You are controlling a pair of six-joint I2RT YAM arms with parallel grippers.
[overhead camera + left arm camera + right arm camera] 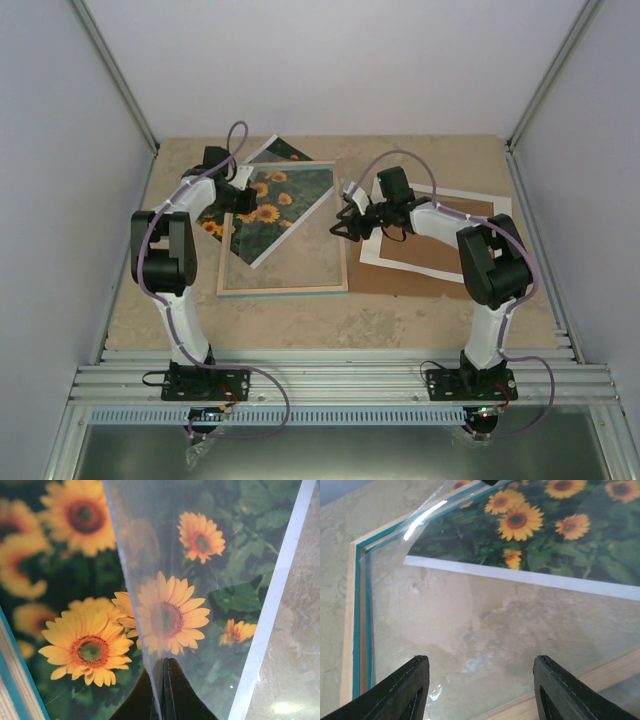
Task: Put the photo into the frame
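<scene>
Frame (283,290) lies flat on the table (400,320), its turquoise and light-wood rails around a clear pane (470,630). The photo (275,205) of sunflowers lies skewed across the frame's far left part rather than squared inside it. Its corners reach past the far and left rails, and its white border runs diagonally over the opening. Part of the print shows hazily through the clear pane, whose far left corner curls up off the rail.

To the right, a white mat (440,235) rests on a brown backing board (430,285), apart from the frame.

The left gripper (162,695) is pressed together on the thin edge of the clear pane, directly above the photo, with sunflowers on both sides of its fingers. The right gripper (480,662) stands with its fingers well apart and nothing between them, hovering over the bare glazed part of the frame. The photo's white border lies just beyond it, towards the far side.
</scene>
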